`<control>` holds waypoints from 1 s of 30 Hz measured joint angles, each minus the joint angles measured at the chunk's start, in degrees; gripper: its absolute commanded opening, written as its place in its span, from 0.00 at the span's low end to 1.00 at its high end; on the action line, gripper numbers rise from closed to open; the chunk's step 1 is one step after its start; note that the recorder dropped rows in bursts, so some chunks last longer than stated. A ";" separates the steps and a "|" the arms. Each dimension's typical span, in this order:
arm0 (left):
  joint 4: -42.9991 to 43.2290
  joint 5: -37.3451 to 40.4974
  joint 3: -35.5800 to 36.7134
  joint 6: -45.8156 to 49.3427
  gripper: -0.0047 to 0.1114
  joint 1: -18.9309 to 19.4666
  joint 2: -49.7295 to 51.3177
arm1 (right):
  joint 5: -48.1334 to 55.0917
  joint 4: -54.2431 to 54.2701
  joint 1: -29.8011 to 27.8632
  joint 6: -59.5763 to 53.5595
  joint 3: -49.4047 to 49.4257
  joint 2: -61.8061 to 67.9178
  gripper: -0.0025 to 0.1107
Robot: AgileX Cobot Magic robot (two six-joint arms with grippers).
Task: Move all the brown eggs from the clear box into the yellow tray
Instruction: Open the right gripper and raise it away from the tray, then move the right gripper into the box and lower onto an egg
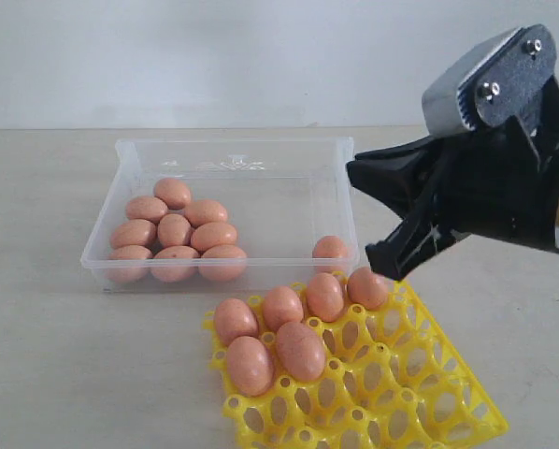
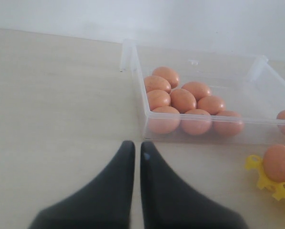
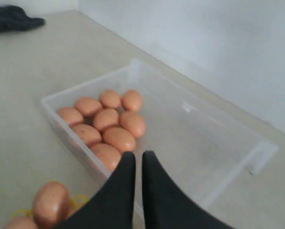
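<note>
In the clear box: ten brown eggs by my count. Nine are heaped at the left end, touching one another, and there's one on its own in the near right corner, up against the near wall.
Clear box: sitting on the pale table, towards the far side and left of middle. Its near right corner is just beside the tray's far edge.
Yellow tray: on the near side, right of middle, turned at an angle to the box.
Eggs in the tray: six, each seated in its own cup. Four run along the far row and two sit in the next row nearer, at its left end. The cups nearer and further right show bare yellow lattice.
Right gripper: up in the air at the right, above the tray's far right corner, pointing down and left towards the box. Its black fingers are drawn together with only a sliver between them, and they grip nothing.
Left gripper: over bare table, well away from the box, off beyond the heaped end. Its fingers are likewise brought in to a thin slit, and there's no egg in them.
Right wrist: a grey metal block with two screws showing, behind the black fingers.
Far off: the black left gripper above the table, well apart from the box.
Backdrop: a plain pale wall.
</note>
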 measured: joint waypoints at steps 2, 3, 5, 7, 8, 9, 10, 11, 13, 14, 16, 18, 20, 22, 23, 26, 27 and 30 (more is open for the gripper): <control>0.00 0.00 0.00 0.00 0.08 0.00 0.00 | 10.80 0.00 0.00 4.19 -4.41 0.00 0.02; 0.00 0.00 0.00 0.00 0.08 0.00 0.00 | 17.95 0.00 0.00 5.41 -8.03 0.00 0.02; 0.00 0.00 0.00 0.00 0.08 0.00 0.00 | 27.04 0.14 0.00 4.99 -13.64 0.31 0.02; 0.00 0.00 0.00 0.00 0.08 0.00 0.00 | 35.84 3.77 0.00 -0.24 -19.36 1.97 0.02; 0.00 0.00 0.00 0.00 0.08 0.00 0.00 | 42.11 9.31 0.00 -7.23 -23.95 4.10 0.02; 0.00 0.00 0.00 0.00 0.08 0.00 0.00 | 45.90 15.03 0.00 -12.43 -27.32 5.73 0.02; 0.00 0.00 0.00 0.00 0.08 0.00 0.00 | 52.99 25.29 0.00 -22.86 -32.03 9.22 0.02; 0.00 0.00 0.00 0.00 0.08 0.00 0.00 | 57.48 32.50 0.00 -29.57 -36.06 11.95 0.02; 0.00 0.00 0.00 0.00 0.08 0.00 0.00 | 66.39 46.47 0.00 -41.17 -42.38 18.55 0.02; 0.00 0.00 0.00 0.00 0.08 0.00 0.00 | 68.85 50.88 0.00 -45.07 -44.31 20.64 0.02; 0.00 0.00 0.00 0.00 0.08 0.00 0.00 | 75.65 62.76 0.00 -51.73 -49.57 26.68 0.02; 0.00 0.00 0.00 0.00 0.08 0.00 0.00 | 80.74 70.70 0.00 -55.21 -53.83 31.99 0.02; 0.00 0.00 0.00 0.00 0.08 0.00 0.00 | 82.45 75.92 0.00 -57.11 -56.26 35.60 0.02; 0.00 0.00 0.00 0.00 0.08 0.00 0.00 | 82.27 79.61 0.00 -58.74 -57.74 38.06 0.02; 0.00 0.00 0.00 0.00 0.08 0.00 0.00 | 81.43 81.26 0.00 -59.80 -58.12 39.07 0.03; 0.00 0.00 0.00 0.00 0.08 0.00 0.00 | 78.19 84.37 0.00 -65.02 -58.38 40.56 0.13; 0.00 0.00 0.00 0.00 0.08 0.00 0.00 | 77.56 85.01 0.00 -66.74 -58.48 40.66 0.20; 0.00 0.00 0.00 0.00 0.08 0.00 0.00 | 75.79 84.92 0.35 -72.24 -58.75 40.66 0.41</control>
